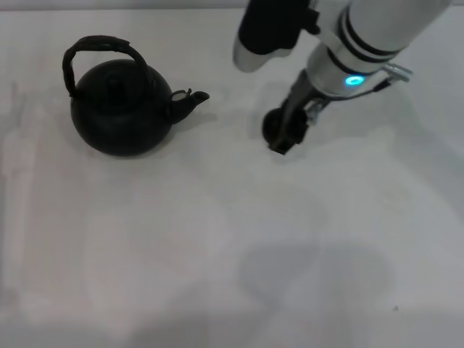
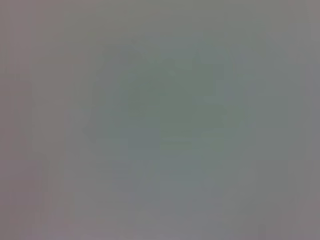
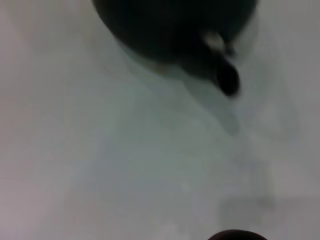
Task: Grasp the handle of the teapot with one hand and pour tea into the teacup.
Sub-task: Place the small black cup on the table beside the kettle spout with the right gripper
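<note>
The black teapot (image 1: 119, 109) stands on the white table at the left in the head view, spout (image 1: 190, 100) pointing right. Its arched handle (image 1: 98, 47) rises over the lid, with nothing holding it. The tiny dark teacup (image 1: 271, 125) sits right of the spout, partly hidden by my right gripper (image 1: 285, 138), which hangs right at the cup from the upper right. The right wrist view shows the teapot (image 3: 165, 25), its spout (image 3: 226, 79) and the teacup's rim (image 3: 235, 235). My left gripper is out of view.
The white table (image 1: 217, 239) spreads around both objects, with bare surface toward the front. The left wrist view shows only a plain grey field.
</note>
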Action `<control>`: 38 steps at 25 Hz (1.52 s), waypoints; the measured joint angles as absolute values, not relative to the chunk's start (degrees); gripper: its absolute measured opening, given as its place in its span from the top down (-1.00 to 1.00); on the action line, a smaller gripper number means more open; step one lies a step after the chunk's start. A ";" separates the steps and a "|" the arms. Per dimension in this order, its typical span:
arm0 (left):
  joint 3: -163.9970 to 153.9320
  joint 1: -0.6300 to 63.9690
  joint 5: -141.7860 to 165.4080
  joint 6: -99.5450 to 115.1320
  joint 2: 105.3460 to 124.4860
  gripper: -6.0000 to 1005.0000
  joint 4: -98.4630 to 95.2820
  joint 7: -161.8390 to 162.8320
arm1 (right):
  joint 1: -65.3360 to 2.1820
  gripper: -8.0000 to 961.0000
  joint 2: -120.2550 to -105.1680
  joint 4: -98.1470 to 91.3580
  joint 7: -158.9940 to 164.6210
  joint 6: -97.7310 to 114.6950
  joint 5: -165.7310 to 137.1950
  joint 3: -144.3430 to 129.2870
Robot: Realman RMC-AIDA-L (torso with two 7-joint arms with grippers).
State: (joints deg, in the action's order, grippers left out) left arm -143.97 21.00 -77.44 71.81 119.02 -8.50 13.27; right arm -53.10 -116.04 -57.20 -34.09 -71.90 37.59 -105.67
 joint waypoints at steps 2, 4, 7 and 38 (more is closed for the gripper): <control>-143.97 21.01 -77.43 71.81 119.02 -0.75 -8.50 13.27 | -55.46 -0.51 -116.15 -57.73 -35.26 -71.67 40.60 -108.39; -143.97 21.00 -77.43 71.81 118.98 -0.75 -8.50 13.27 | -56.38 -0.51 -116.18 -57.56 -35.48 -71.57 41.80 -109.76; -143.97 21.01 -77.42 71.81 118.98 -0.75 -8.45 13.27 | -58.63 -0.51 -116.19 -57.20 -35.64 -70.79 44.54 -114.65; -144.25 21.09 -77.12 71.80 119.07 -0.75 -8.62 13.27 | -61.34 -0.55 -116.20 -50.39 -37.15 -63.79 52.50 -126.42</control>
